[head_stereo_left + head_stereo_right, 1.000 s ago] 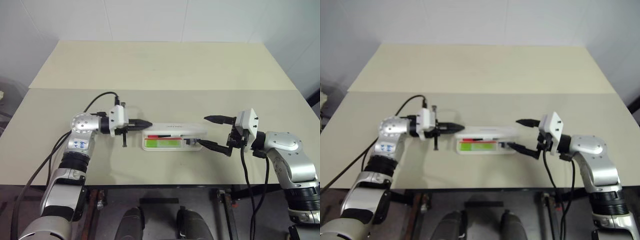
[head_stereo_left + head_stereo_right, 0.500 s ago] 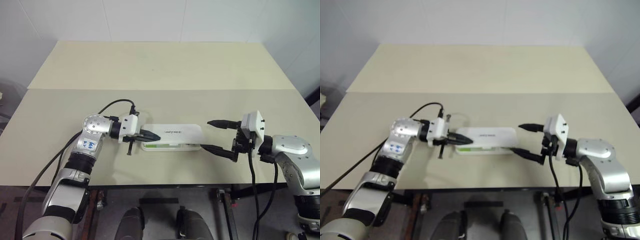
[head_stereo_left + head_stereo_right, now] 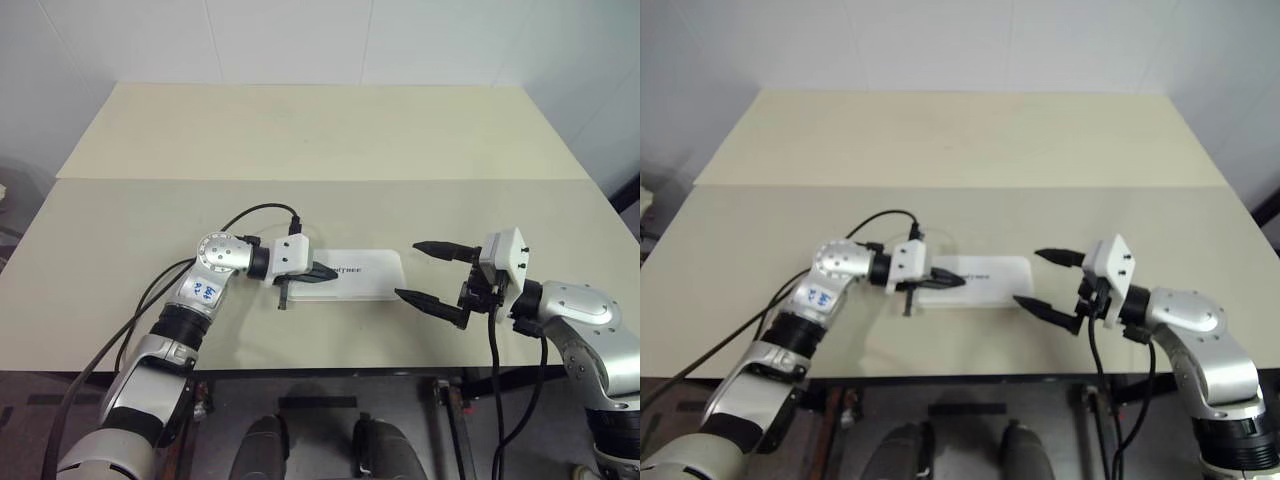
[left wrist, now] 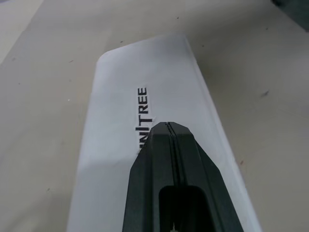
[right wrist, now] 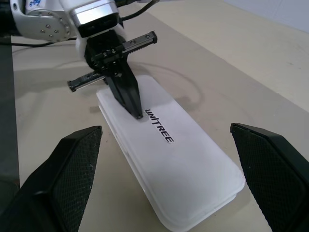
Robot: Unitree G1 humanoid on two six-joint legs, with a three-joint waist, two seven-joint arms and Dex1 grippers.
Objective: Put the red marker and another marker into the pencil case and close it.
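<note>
The white pencil case (image 3: 365,275) lies flat near the table's front edge with its lid down and the "unitree" lettering up. The red marker and the other marker are hidden. My left gripper (image 3: 330,272) is shut, and its joined black tips rest on the left part of the lid (image 4: 120,92), by the lettering. My right gripper (image 3: 407,269) stands open just off the case's right end, one finger toward the far side and one toward the near side. Its two fingers (image 5: 72,164) frame the case (image 5: 188,179) without touching it.
The case sits on the near half of a pale table (image 3: 120,230). A seam (image 3: 320,179) crosses the table behind it, and the front edge (image 3: 330,368) runs close below. A black cable (image 3: 255,212) loops from my left wrist.
The case's lid has gone from open, with the red and green contents showing, to fully down. My shut left gripper moved right and down onto the lid. The right gripper stayed open beside the case.
</note>
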